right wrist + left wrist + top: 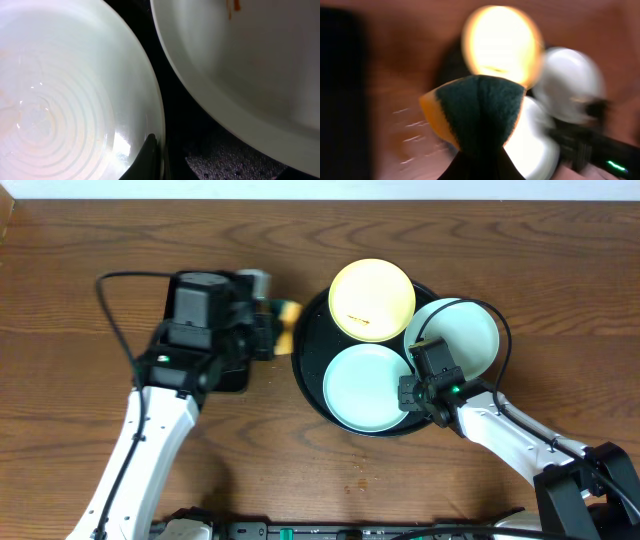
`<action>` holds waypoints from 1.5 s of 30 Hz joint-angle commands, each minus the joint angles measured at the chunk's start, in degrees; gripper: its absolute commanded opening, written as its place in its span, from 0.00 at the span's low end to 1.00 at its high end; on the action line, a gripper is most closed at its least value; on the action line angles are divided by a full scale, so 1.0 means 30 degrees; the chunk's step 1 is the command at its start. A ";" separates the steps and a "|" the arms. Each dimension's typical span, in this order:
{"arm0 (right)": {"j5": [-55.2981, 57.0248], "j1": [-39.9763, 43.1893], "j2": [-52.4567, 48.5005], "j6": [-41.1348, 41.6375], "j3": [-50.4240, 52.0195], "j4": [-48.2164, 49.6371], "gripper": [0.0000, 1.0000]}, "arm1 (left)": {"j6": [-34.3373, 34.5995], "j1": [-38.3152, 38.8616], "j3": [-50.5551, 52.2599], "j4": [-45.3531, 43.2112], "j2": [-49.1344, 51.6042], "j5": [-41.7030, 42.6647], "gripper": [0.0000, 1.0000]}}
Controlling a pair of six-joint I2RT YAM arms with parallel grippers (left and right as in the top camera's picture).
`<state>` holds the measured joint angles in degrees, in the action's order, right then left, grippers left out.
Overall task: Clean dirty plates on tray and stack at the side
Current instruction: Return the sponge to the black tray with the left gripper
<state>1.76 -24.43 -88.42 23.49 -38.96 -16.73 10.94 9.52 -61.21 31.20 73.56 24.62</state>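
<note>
Green-yellow sponge (479,112) clenched in left gripper (270,325); right gripper's (412,392) hold unclear, so the pale mint round plate (362,385) may skid.

3 plates (372,299) on tray (306,340)

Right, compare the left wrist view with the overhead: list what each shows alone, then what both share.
Left wrist only: the dark green scouring face of the sponge, folded and pinched close to the lens. Overhead only: the body of the left gripper, the rectangular black tray beneath that arm, and the full outline of the round tray. Both: the yellow plate, the lower mint plate, the right mint plate and the right gripper beside them.
</note>
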 commanded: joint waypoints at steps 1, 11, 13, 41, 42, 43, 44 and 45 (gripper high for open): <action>0.0248 -0.0175 -0.0321 -0.0270 0.0189 -0.0277 0.01 | -0.0124 -0.1246 0.0051 0.0692 0.0379 -0.4197 0.08; 0.0255 -0.0175 -0.0321 -0.0270 0.0182 -0.0277 0.02 | -0.2004 -0.2244 0.0583 -0.1071 0.4670 -0.7351 0.12; 0.0255 -0.0175 -0.0321 -0.0270 0.0189 -0.0284 0.02 | -0.2004 -0.2244 0.0583 -0.2055 0.5741 -0.8313 0.12; 0.0255 -0.0175 -0.0313 -0.0277 0.0138 -0.0058 0.01 | -0.2208 -0.2616 0.0211 -0.5435 0.5450 -1.0083 0.85; 0.0255 -0.0168 -0.0240 -0.0291 0.0007 -0.0095 0.01 | -0.2200 -0.2616 0.0211 -0.5413 0.4932 -1.0083 0.86; 0.0240 -0.0160 -0.0153 -0.0459 -0.0153 -0.0189 0.01 | -0.2200 -0.2616 0.0211 -0.5260 0.4466 -1.0083 0.86; 0.0233 -0.0160 0.0000 -0.0627 -0.0379 -0.0393 0.01 | -0.2200 -0.2616 0.0219 -0.5005 0.4073 -1.0083 0.86; 0.0255 -0.0160 0.0248 -0.0940 -0.0699 -0.0750 0.01 | -0.2208 -0.2616 0.0219 -0.4750 0.3738 -1.0083 0.86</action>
<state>1.89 -24.43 -88.42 22.96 -39.44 -17.41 4.45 1.91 -59.81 15.51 87.50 -4.91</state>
